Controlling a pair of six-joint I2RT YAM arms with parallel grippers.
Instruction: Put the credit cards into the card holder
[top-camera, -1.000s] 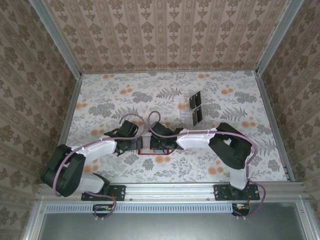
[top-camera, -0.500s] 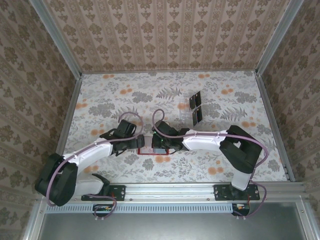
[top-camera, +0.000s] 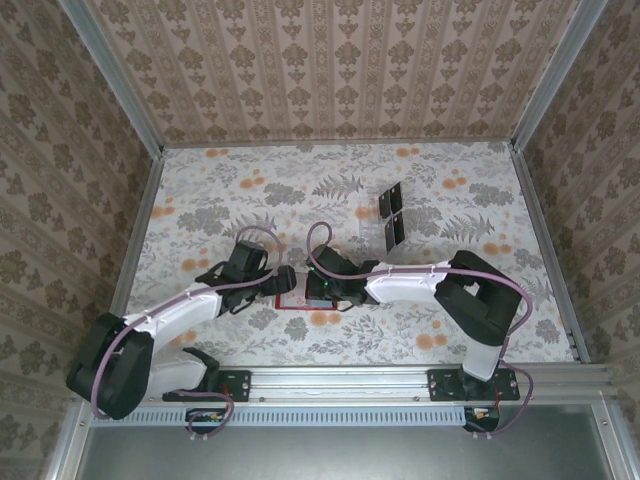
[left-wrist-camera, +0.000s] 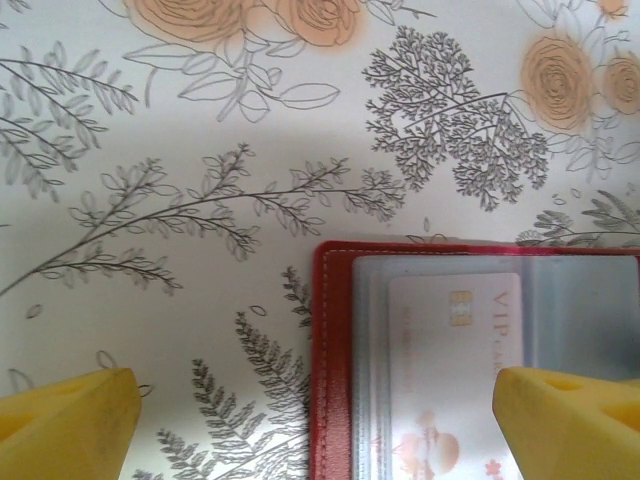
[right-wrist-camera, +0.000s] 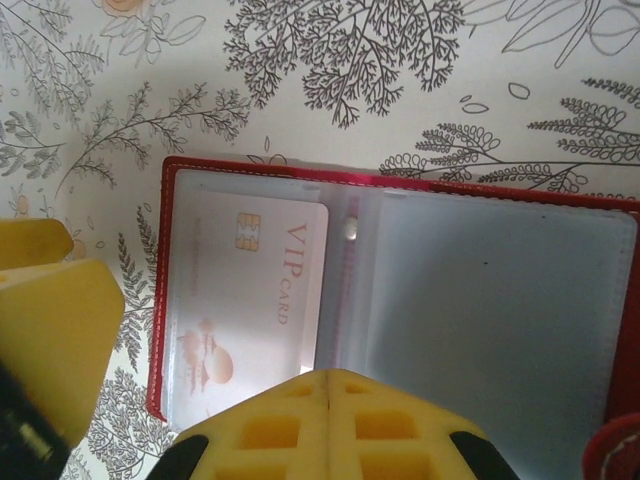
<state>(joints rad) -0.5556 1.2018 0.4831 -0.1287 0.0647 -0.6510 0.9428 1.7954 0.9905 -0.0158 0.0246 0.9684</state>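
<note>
The red card holder (right-wrist-camera: 500, 300) lies open and flat on the floral table, its clear sleeves facing up. A white VIP card (right-wrist-camera: 250, 290) sits in its left sleeve. My right gripper (right-wrist-camera: 330, 375) is shut just above the holder's near edge, with nothing between its fingers. My left gripper (left-wrist-camera: 320, 420) stands wide open astride the card holder's (left-wrist-camera: 335, 350) left edge, the white card (left-wrist-camera: 440, 360) between its yellow fingertips (left-wrist-camera: 70, 420). From above, both grippers meet over the card holder (top-camera: 293, 304). Dark credit cards (top-camera: 390, 202) stand further back.
A clear plastic rack (top-camera: 372, 222) holds the dark cards at the back right of the table. Patterned walls and metal rails close the table on three sides. The arms' bases sit on the rail (top-camera: 340, 380) at the near edge.
Both arms have risen a little over the table, and the left gripper has crept a little to the right at the holder. The right gripper has stayed shut over it.
</note>
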